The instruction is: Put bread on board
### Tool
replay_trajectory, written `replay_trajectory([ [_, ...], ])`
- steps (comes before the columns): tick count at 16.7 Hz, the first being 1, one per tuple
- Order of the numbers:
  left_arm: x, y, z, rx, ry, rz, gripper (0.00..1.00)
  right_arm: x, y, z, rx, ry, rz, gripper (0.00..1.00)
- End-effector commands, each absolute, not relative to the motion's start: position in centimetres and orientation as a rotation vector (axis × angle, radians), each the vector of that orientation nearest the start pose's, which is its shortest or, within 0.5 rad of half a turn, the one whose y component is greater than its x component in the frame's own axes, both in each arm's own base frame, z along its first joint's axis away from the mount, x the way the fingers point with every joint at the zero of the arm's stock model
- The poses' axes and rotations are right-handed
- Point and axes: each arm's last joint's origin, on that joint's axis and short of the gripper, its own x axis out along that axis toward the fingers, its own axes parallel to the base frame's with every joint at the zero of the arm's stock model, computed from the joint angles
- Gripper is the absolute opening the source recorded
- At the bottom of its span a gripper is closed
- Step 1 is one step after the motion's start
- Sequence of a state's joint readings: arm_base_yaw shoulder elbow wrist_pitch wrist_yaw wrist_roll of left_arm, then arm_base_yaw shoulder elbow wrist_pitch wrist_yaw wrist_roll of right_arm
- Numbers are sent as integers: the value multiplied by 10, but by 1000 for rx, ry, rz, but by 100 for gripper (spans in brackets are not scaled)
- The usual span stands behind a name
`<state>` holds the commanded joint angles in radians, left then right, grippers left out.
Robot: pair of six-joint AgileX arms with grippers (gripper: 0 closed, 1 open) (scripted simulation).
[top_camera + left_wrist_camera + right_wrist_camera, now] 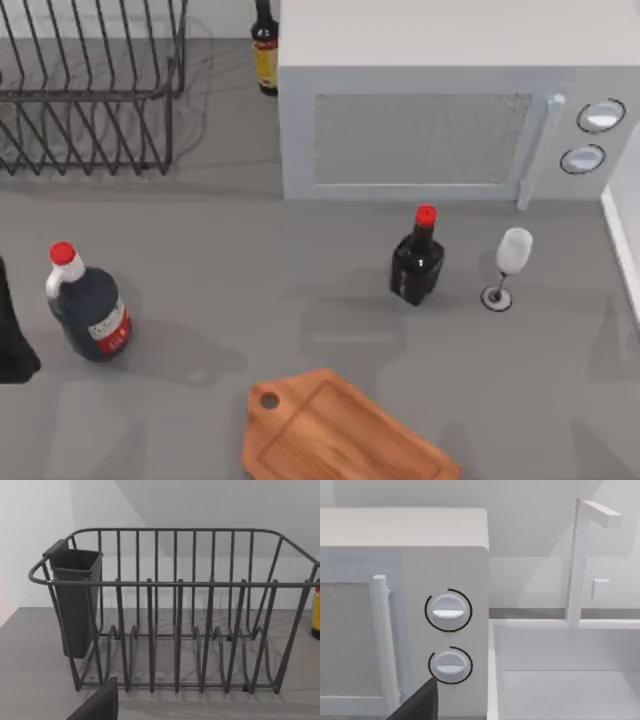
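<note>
The board [340, 435], orange-brown wood with a round hole in its handle end, lies flat at the table's front middle with nothing on it. The bread is out of view. My left arm [12, 335] shows as a dark shape at the table's left edge, far from the board. A dark part of my left gripper [100, 705] faces the wire dish rack [175, 610]. A dark part of my right gripper [420, 702] sits in front of the white microwave [445, 555], near its two round knobs.
The microwave [430, 130], door shut, stands at the back right. A dark red-capped bottle [417, 262] and a wine glass [510, 262] stand before it. A larger red-capped bottle [88, 310] is at the left, the dish rack [90, 90] and a yellow-labelled bottle [264, 50] at the back. A white sink [570, 680] lies right of the microwave.
</note>
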<state>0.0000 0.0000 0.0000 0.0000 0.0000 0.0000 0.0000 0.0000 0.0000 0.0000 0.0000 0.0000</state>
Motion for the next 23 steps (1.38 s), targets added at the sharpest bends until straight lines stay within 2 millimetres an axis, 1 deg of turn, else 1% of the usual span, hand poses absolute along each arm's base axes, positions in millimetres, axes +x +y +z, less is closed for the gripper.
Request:
replay_trajectory([
  [3, 106, -1, 162, 1, 7, 3, 100, 106, -1, 160, 0, 0, 0, 100],
  [5, 106, 0, 172, 6, 42, 17, 100, 106, -1, 160, 0, 0, 0, 100],
  [8, 111, 4, 201, 19, 147, 44, 100, 106, -1, 160, 0, 0, 0, 100],
  [10, 123, 7, 223, 28, 262, 63, 100, 106, -1, 160, 0, 0, 0, 100],
  [11, 132, 9, 233, 32, 337, 71, 100, 106, -1, 160, 0, 0, 0, 100],
  [13, 159, 15, 247, 36, 515, 84, 100, 106, -1, 160, 0, 0, 0, 100],
  [14, 175, 19, 251, 36, 615, 88, 100, 106, -1, 160, 0, 0, 0, 100],
  [16, 212, 28, 251, 32, 819, 92, 100, 106, -1, 160, 0, 0, 0, 100],
  [20, 282, 51, 234, 12, 1166, 83, 100, 106, -1, 160, 0, 0, 0, 100],
  [23, 324, 68, 215, -8, 1346, 71, 100, 106, -1, 160, 0, 0, 0, 100],
])
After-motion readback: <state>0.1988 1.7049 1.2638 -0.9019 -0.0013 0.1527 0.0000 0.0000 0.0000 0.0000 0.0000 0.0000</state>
